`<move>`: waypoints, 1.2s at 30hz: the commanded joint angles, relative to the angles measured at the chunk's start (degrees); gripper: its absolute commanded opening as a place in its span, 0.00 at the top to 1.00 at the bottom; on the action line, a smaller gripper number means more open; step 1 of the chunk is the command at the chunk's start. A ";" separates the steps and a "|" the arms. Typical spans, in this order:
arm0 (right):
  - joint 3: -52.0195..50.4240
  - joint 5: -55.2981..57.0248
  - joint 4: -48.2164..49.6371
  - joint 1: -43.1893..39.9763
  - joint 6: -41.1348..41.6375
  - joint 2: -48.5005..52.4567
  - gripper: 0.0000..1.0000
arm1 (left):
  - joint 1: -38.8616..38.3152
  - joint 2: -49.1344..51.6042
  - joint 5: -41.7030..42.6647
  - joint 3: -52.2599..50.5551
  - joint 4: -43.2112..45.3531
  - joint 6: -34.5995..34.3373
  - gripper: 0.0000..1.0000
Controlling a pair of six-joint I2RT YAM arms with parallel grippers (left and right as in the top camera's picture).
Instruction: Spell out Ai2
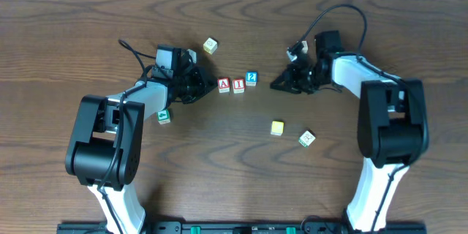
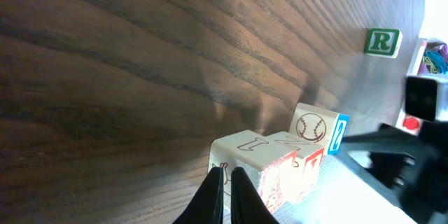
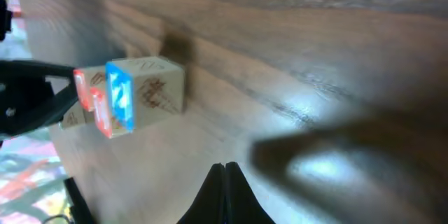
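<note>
since the row already reads a, i, 2 near the middle of the table (image 1: 234, 190), your main risks are all about knocking it apart.

- left arm (image 1: 110, 135): the forearm passes just beside the green cube (image 1: 163, 116). a wide swing home could drag that cube along, though it lies well apart from the word.
- right arm (image 1: 387, 117): the cable loops above it. i judge a low chance of a snag.
- left gripper (image 1: 210, 85): fingers pressed together, nothing held, tip just beside the a cube (image 1: 224, 85). touching or not, i cannot tell. any push forward shoves it into the i cube (image 1: 238, 85) and the whole row slides. a sideways twist would spin the a cube.
- right gripper (image 1: 275, 85): closed on nothing, pointing at the 2 cube (image 1: 251, 79) across bare wood. if you creep it inward, the row gets squeezed and may buckle.
- 2 cube: it sits a little farther from the arm bases than its neighbours. if you nudge it straight with closed tips, expect it to turn or overshoot. small blocks on smooth wood probably skid easily.

back both tips straight out, away from the row.
</note>
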 commanded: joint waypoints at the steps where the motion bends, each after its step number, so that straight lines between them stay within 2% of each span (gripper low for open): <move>1: -0.11 0.74 -1.44 1.66 -3.65 -4.15 0.99 | 0.00 0.63 0.35 -0.24 0.07 -0.24 0.93; 13: -0.39 -10.21 -3.30 7.06 -3.89 -4.15 0.99 | 0.02 0.63 0.13 -0.20 0.57 -0.28 0.93; 21: -5.38 -12.87 4.31 8.85 3.67 -4.13 0.98 | 0.07 0.63 0.09 -0.20 1.57 -0.87 0.93; 27: -7.72 -12.72 6.88 10.64 5.68 -4.13 0.98 | 0.07 0.63 0.09 -0.20 1.55 -0.87 0.93; 36: -7.72 -5.75 7.89 13.05 10.16 -4.13 0.98 | 0.07 0.63 0.11 -0.20 1.55 -0.85 0.93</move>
